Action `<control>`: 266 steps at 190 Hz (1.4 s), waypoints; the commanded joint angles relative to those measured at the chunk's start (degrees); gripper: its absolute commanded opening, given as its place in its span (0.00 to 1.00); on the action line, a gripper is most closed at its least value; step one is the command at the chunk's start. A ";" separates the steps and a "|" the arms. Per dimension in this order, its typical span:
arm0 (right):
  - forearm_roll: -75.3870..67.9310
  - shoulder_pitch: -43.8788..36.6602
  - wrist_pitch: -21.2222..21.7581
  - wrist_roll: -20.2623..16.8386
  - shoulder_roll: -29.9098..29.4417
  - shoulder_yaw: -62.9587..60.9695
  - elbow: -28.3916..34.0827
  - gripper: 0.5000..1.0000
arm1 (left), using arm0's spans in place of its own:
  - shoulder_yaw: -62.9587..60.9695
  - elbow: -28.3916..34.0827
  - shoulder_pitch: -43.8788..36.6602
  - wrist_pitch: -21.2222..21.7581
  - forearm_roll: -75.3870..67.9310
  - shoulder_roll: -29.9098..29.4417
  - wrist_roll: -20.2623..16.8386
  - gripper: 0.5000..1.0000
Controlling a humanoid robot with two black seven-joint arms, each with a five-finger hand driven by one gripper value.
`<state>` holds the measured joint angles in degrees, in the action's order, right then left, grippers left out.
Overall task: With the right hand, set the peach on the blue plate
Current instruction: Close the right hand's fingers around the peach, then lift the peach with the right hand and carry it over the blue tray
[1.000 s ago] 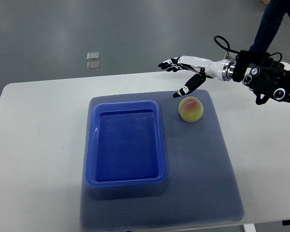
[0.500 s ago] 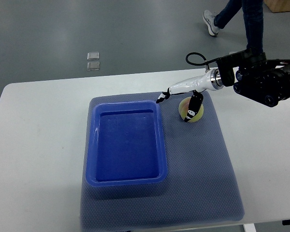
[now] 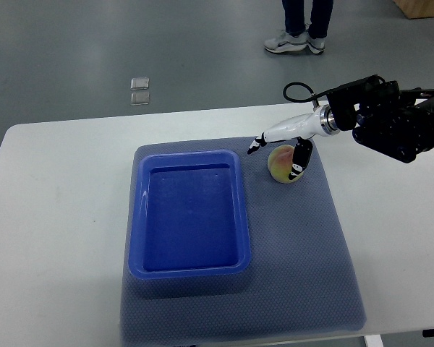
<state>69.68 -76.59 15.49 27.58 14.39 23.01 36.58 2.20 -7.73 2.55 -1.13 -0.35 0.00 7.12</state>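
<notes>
Top view, right hand (image 3: pixel 283 147) around peach (image 3: pixel 281 165)

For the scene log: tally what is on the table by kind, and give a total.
Peach: 1
Blue plate: 1
Grey-blue mat: 1
Total: 3

The right hand is at the peach, one finger down its side; whether it grips is unclear.
</notes>
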 commanded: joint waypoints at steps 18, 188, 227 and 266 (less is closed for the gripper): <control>0.99 -0.05 -0.02 -0.07 -0.06 0.90 -0.99 0.85 | -0.09 0.26 0.00 -0.01 0.00 0.00 0.00 1.00; -0.07 -1.19 -0.19 0.01 -0.32 0.46 -2.04 0.41 | -0.09 0.35 0.17 0.17 0.00 0.00 0.00 1.00; -1.56 -7.17 0.51 0.01 -2.08 -1.39 -1.69 0.41 | -0.09 0.35 0.17 0.17 0.00 0.00 0.00 1.00; -1.65 -9.54 0.42 0.19 -8.15 -1.56 -1.78 0.42 | -0.09 0.35 0.17 0.17 0.00 0.00 0.00 1.00</control>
<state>68.12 -84.84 16.01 27.63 9.14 21.50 34.86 2.10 -7.37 2.71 -0.96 -0.35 0.00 7.13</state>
